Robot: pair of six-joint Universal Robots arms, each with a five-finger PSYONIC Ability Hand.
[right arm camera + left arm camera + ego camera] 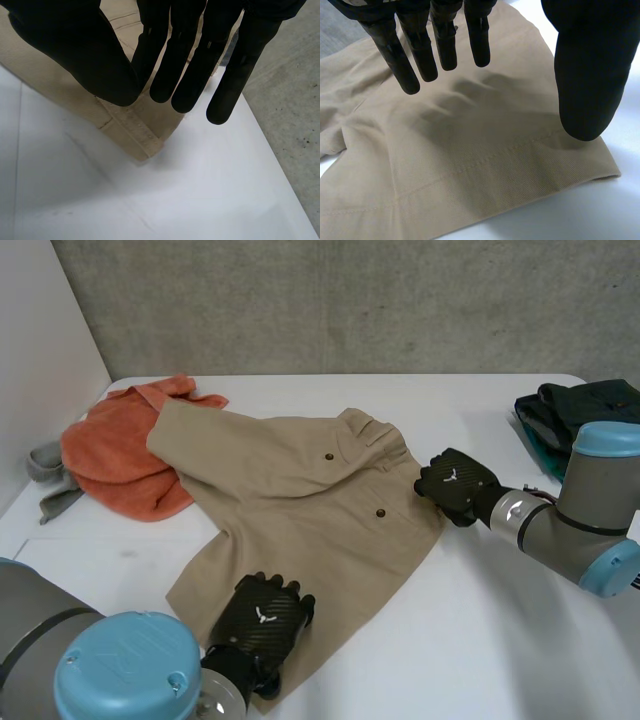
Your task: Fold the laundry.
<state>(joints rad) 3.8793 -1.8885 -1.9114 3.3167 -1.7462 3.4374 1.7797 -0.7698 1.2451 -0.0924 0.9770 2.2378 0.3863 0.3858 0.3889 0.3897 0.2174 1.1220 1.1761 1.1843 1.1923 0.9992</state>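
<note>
Beige twill shorts lie spread mid-frame on the white counter; left hand, fingers straight, over the lower hem, right hand, fingers straight, at the waistband's right edge.

Matt woven tan cloth shorts

I'm at a test bench, a lab by the look of it: plain white table, raw grey concrete wall behind, white panel on my left, laundry spread out, my grey, blue-capped arm stretched across.
</note>
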